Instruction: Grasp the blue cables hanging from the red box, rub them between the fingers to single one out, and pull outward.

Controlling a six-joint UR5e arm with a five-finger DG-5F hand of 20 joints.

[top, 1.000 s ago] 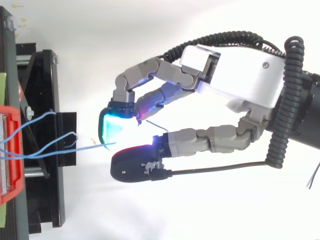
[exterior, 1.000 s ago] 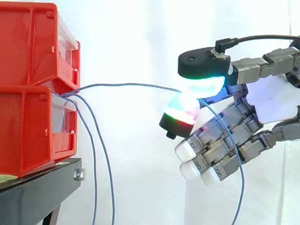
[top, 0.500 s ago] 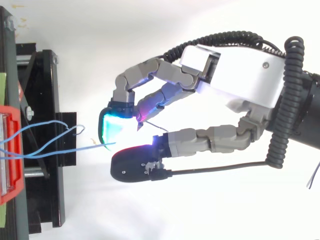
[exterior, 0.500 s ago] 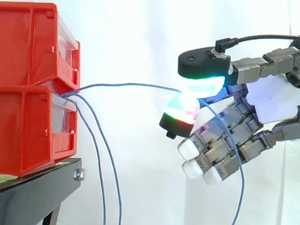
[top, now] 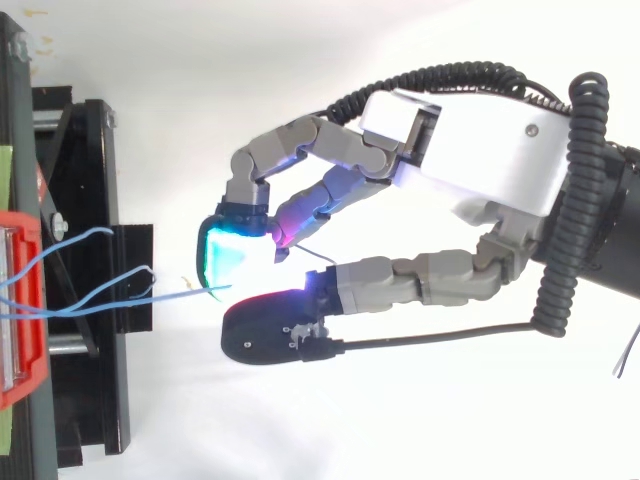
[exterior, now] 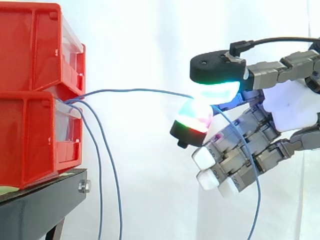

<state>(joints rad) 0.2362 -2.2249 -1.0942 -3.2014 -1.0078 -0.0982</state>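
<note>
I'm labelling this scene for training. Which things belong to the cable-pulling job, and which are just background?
Job:
- hand, pinching one blue cable
- loose cables hanging down
- red bins they come from

Background:
- black stand
- white curtain

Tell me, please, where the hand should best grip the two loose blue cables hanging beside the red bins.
I'd grip the loose blue cables on their straight hanging stretch beside the stand, from the open side facing the hand: there they run close together, and the stand blocks the other side.
</note>
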